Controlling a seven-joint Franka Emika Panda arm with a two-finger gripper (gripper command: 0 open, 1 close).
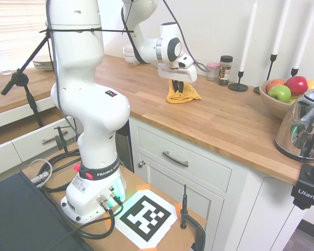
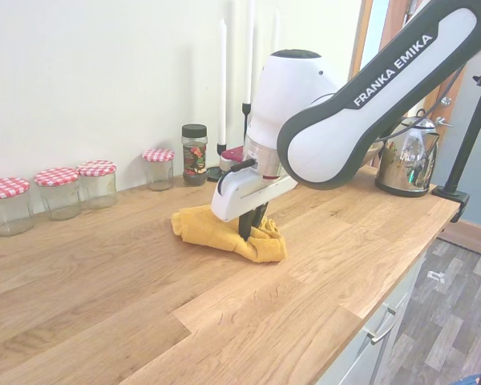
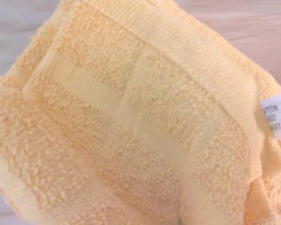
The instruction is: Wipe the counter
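On the counter point(image 2: 248, 321), near the middle of its long run, you see a yellow towel point(image 2: 204, 227) lying bunched, and the gripper point(image 2: 253, 227) stands straight down into it; the dark fingers are pressed into the cloth, closed on a fold of it.

Behind the towel, along the wall, stand four glass jars with red-checked lids point(image 2: 58, 192), then a dark spice jar point(image 2: 195, 154), then tall white candles point(image 2: 222, 84) in black holders. To the far end you have a fruit bowl point(image 1: 276, 102) with apples and a shiny kettle point(image 1: 304, 125) close to the front edge. At the other end, stacked white plates point(image 1: 43, 64) rest near the corner.

On the arm you can read "FRANKA EMIKA". The wrist view shows a small white label point(image 3: 276, 115) on the towel; its print is cut off and I cannot read it fully.

Between the towel and the front edge the wood is bare, and also toward the jars side there is wide free room.
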